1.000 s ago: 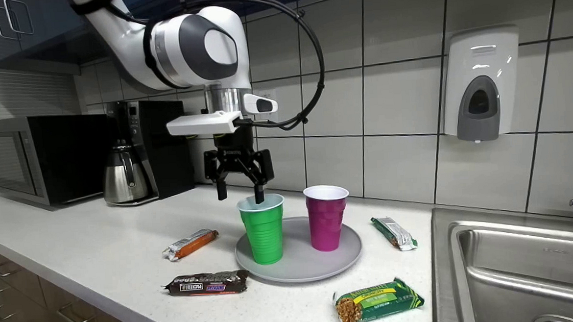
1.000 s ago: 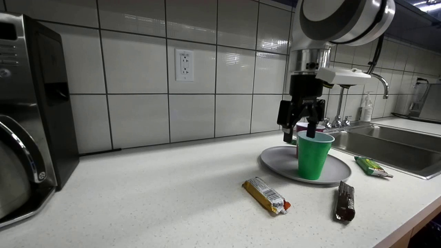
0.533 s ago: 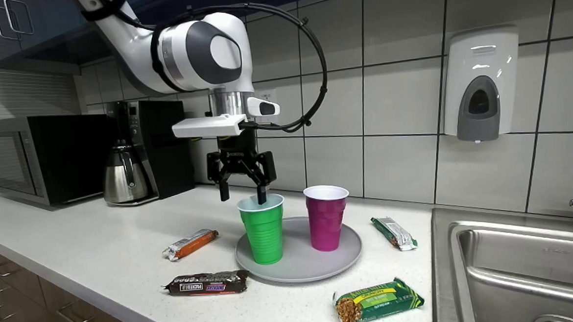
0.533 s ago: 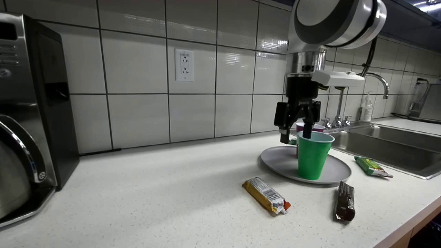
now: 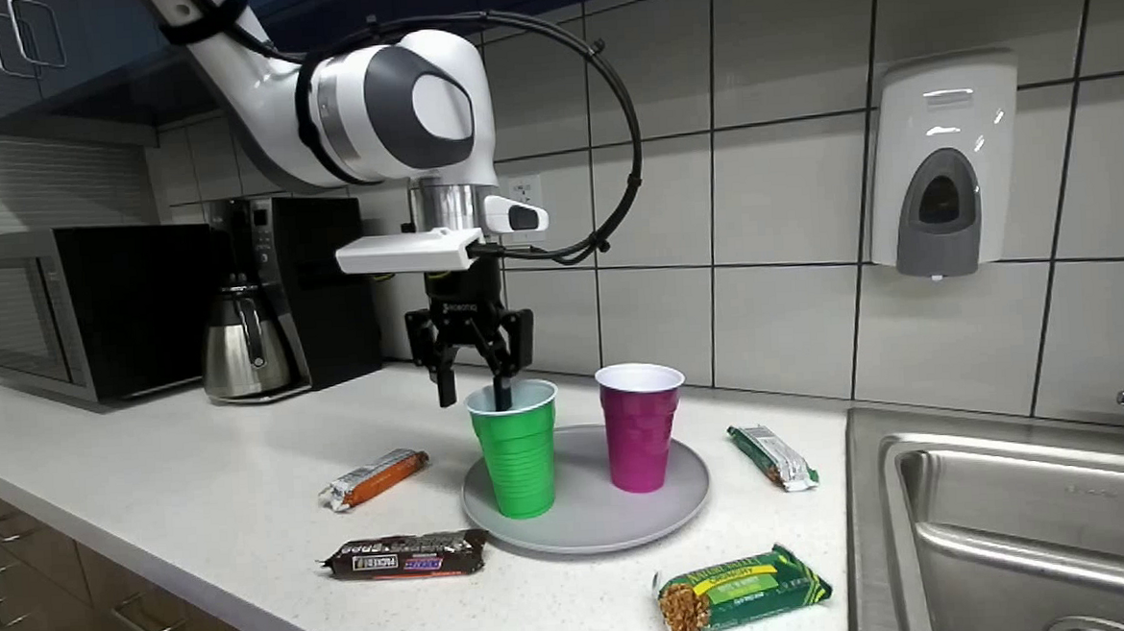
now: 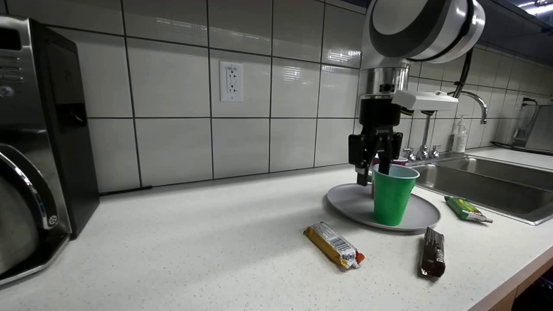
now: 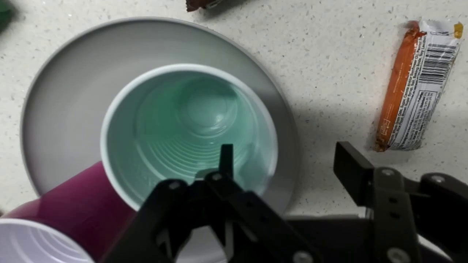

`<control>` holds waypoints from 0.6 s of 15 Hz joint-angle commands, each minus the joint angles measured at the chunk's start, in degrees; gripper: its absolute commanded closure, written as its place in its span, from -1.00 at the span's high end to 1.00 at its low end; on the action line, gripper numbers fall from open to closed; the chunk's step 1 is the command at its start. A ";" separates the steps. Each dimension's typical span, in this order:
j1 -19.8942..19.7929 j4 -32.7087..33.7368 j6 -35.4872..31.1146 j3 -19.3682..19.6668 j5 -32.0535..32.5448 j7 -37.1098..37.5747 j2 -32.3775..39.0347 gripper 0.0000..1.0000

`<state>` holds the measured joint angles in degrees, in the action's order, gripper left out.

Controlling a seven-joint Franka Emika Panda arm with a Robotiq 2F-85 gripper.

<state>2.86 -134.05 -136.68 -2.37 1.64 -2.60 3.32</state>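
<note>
Gripper (image 5: pixel 475 404) narrowed a bit since a second ago, jaws still apart, one at the mouth of the green cup (image 5: pixel 520 462), one outside. Cup's standing on the gray plate (image 5: pixel 588 528), which sits on speckled white counter (image 5: pixel 242 448), sink (image 5: pixel 868 501) near it, tiled wall (image 5: pixel 789 332) behind.

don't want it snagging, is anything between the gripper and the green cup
Nothing visible stands in the way. The gripper is open, astride the rim of the green cup: one finger over or in its mouth, the other outside. The purple cup stands beside it on the plate, but not between them.
</note>
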 commanded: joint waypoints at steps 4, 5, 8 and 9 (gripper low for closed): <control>-0.16 0.07 1.55 0.01 1.29 -0.88 -0.64 -0.64; -0.20 0.10 1.60 0.06 1.41 -0.78 -0.60 -0.77; -0.29 0.02 1.86 0.22 2.19 -0.55 -0.68 -1.00; -0.31 0.05 1.98 0.30 2.77 -0.51 -0.84 -1.00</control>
<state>2.85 -134.04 -136.49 -2.25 2.61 -2.71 3.24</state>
